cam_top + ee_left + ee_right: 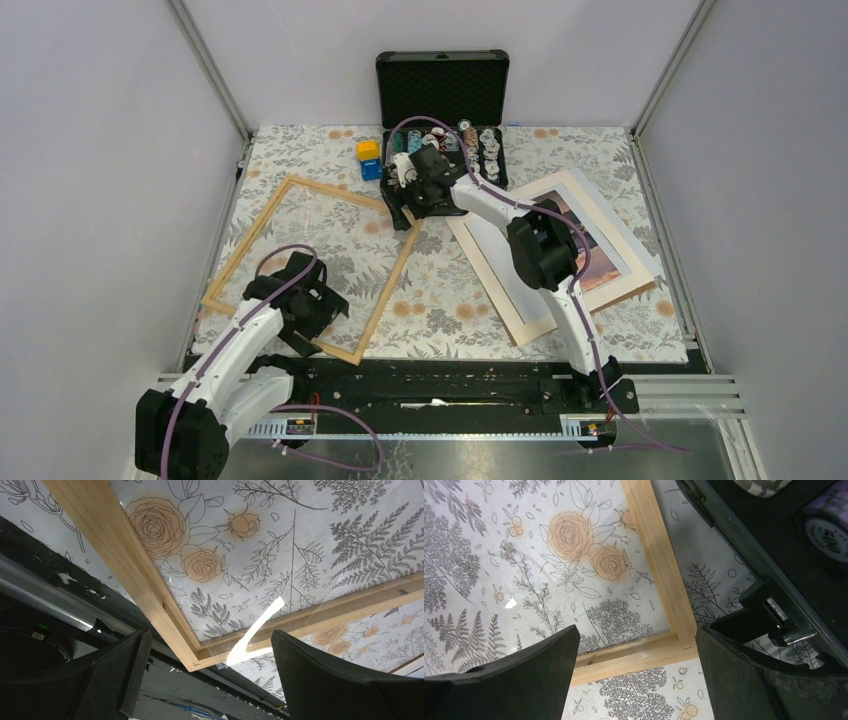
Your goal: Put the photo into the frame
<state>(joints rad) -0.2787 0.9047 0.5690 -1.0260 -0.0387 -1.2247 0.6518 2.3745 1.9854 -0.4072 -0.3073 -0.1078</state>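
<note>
The frame of thin light wood lies flat on the floral cloth at the left, with a clear pane glinting inside it. My left gripper hovers open over its near corner, and the wooden rail runs between the black fingers in the left wrist view. Over the frame's far right corner, my right gripper also stands open with nothing in it. The photo, a sunset print with a wide white border, lies at the right, partly hidden by the right arm.
An open black case with poker chips stands at the back, its edge close beside the right gripper. Yellow and blue blocks sit left of it. A brown sheet's edge shows under the photo. Walls enclose the table.
</note>
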